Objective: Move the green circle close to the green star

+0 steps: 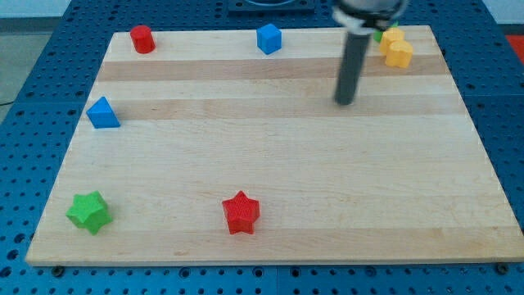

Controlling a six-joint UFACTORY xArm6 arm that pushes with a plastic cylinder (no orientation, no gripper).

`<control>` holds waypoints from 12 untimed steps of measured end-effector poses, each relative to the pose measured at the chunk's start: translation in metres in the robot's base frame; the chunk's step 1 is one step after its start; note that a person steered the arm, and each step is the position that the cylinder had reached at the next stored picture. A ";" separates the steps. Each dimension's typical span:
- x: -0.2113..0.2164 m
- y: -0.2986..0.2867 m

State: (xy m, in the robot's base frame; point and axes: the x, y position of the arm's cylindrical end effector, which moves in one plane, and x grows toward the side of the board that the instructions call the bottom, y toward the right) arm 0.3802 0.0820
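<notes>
Wooden board (270,164) is lying on a blue perforated table (24,82); no brand, label or writing is showing anywhere. My tip (345,102) is moving just over the board in the view's upper right, touching no block and holding nothing, being a plain rod with no jaws to open or close. The green circle (379,36) is sitting at the view's top right, mostly hidden behind the rod's upper body, only a green sliver showing, so its shape cannot be confirmed. It is lying just beside 2 yellow blocks (397,47), which are pressing together near the board's top right corner; their shapes are unclear. My tip is moving below and to the view's left of that cluster, near but apart. The green star (88,211) is sitting at the bottom left, well apart from the circle. Red star (241,212) is sitting at bottom centre. Blue triangle (103,113) is sitting at the left edge. Red cylinder (142,38) is standing at top left, blue cube (268,38) at top centre.
</notes>
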 end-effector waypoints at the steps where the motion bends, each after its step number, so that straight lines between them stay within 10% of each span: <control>1: 0.035 -0.072; 4: 0.125 -0.346; 6: 0.236 -0.347; 12: 0.067 -0.244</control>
State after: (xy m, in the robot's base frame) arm 0.4469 -0.1623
